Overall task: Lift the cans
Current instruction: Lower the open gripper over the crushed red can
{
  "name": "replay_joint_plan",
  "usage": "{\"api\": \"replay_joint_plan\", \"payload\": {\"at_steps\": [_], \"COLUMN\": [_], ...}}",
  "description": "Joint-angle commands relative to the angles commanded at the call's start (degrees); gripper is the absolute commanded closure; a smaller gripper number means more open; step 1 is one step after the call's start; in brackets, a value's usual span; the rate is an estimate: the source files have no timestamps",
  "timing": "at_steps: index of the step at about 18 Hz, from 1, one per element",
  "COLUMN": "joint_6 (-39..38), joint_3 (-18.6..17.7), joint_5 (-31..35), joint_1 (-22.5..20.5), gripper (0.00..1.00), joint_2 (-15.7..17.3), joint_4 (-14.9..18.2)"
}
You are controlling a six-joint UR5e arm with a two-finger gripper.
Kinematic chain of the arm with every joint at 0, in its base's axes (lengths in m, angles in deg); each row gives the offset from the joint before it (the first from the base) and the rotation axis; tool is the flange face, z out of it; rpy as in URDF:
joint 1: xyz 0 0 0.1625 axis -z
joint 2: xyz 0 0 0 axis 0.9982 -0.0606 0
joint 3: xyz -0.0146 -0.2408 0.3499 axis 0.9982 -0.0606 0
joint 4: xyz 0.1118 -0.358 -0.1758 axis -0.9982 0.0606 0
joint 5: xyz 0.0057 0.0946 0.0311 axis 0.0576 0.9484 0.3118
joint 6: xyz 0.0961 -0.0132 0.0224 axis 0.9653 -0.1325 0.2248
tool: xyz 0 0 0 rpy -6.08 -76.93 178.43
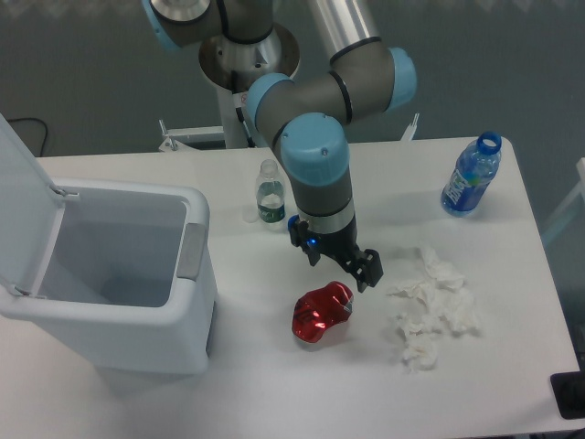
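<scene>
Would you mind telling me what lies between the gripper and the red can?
Nothing: in the fixed camera view, only bare white table separates the gripper, jaws open, from the dented red can.

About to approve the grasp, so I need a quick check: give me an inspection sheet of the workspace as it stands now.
Surface: white table, no spills seen.
Job's things: dented red can lying on its side near the table's middle, not gripped.
Clutter: white tissue wads right of the can; blue-labelled bottle at the far right; small clear bottle behind the arm.
Grippers: gripper open, hanging just above and behind the can, apart from it.
Cables: a dark cable on the floor at far left.
Surroundings: white bin at left, lid up, inside looks empty; dark object at the right edge, unclear.
</scene>
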Motion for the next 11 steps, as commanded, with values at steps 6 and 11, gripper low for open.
{"api": "replay_joint_plan", "payload": {"at_steps": [6, 11], "joint_6": [0.87, 2.37], "joint_3": [-0.62, -0.36], "joint_5": [-1.14, -1.23], "joint_1": [-0.79, -1.32], "gripper": [0.0, 0.0], "joint_2": [-2.37, -3.69], "joint_4": [-0.18, -0.27]}}
